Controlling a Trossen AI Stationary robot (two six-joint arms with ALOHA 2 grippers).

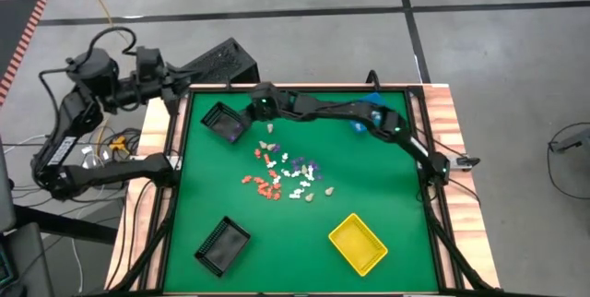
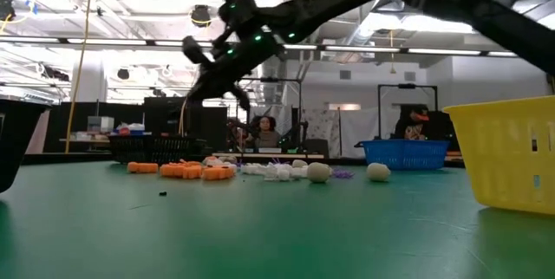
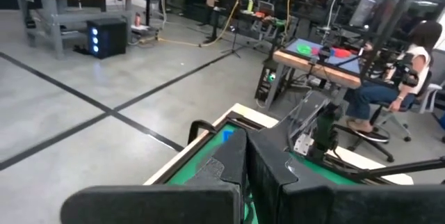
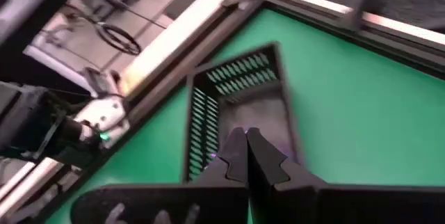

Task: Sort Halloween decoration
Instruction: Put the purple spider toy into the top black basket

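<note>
Overhead, the right pincer [image 1: 247, 112] hung clenched and empty above the black bin [image 1: 223, 121] at the far left corner of the green surface [image 1: 387, 196]. Halloween decoration [image 1: 284, 174], tiny orange, white, purple and beige pieces, lay scattered at the middle of the surface. Another black bin [image 1: 222, 245] and a yellow bin [image 1: 358, 243] sat along the near edge. The left pincer [image 3: 247, 156] was clenched, held off the surface's left side.
</note>
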